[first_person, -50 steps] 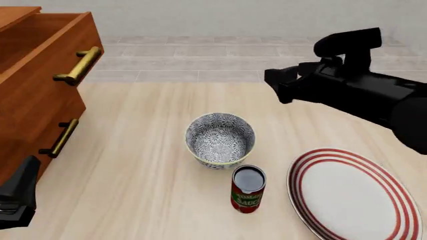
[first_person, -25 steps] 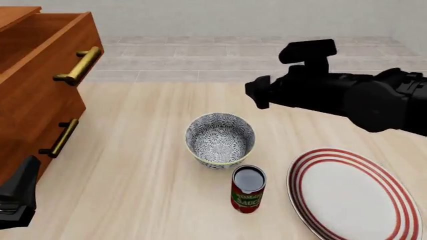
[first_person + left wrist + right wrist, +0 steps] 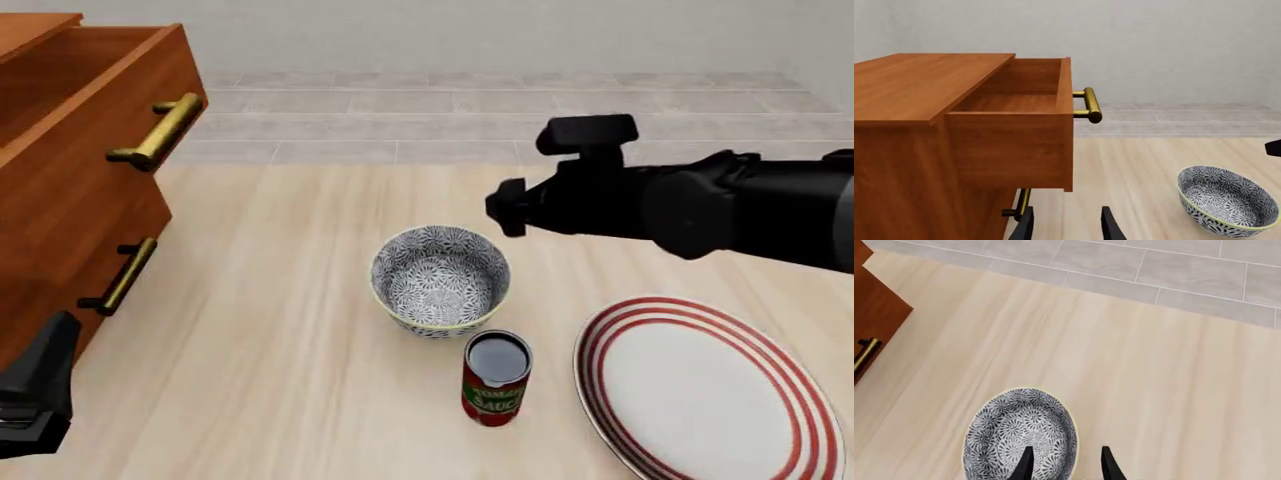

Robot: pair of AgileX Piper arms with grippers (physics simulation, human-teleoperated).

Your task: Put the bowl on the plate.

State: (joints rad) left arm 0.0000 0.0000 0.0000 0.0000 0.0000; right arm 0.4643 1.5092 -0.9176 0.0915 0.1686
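Observation:
The bowl [image 3: 441,279], patterned grey-and-white with a pale rim, stands upright mid-table; it also shows in the right wrist view [image 3: 1020,433] and the left wrist view [image 3: 1227,205]. The plate [image 3: 709,389], white with red rings, lies flat at the front right, apart from the bowl. My right gripper [image 3: 505,211] hovers just behind and right of the bowl. It is open [image 3: 1065,468], and in the right wrist view its fingertips [image 3: 1026,464] straddle the bowl's rim from above, holding nothing. My left gripper [image 3: 38,397] sits low at the front left, open [image 3: 1066,230] and empty.
A red tomato-sauce can [image 3: 497,379] stands upright just in front of the bowl, between bowl and plate. A wooden drawer cabinet [image 3: 80,170] with brass handles [image 3: 158,131] fills the left side, its top drawer [image 3: 1021,100] pulled out. Tiled floor lies beyond the table's far edge.
My right arm has swung left and lower, bringing its gripper from the back right to just over the bowl's far-right rim. Bowl, can, plate and left gripper have not moved.

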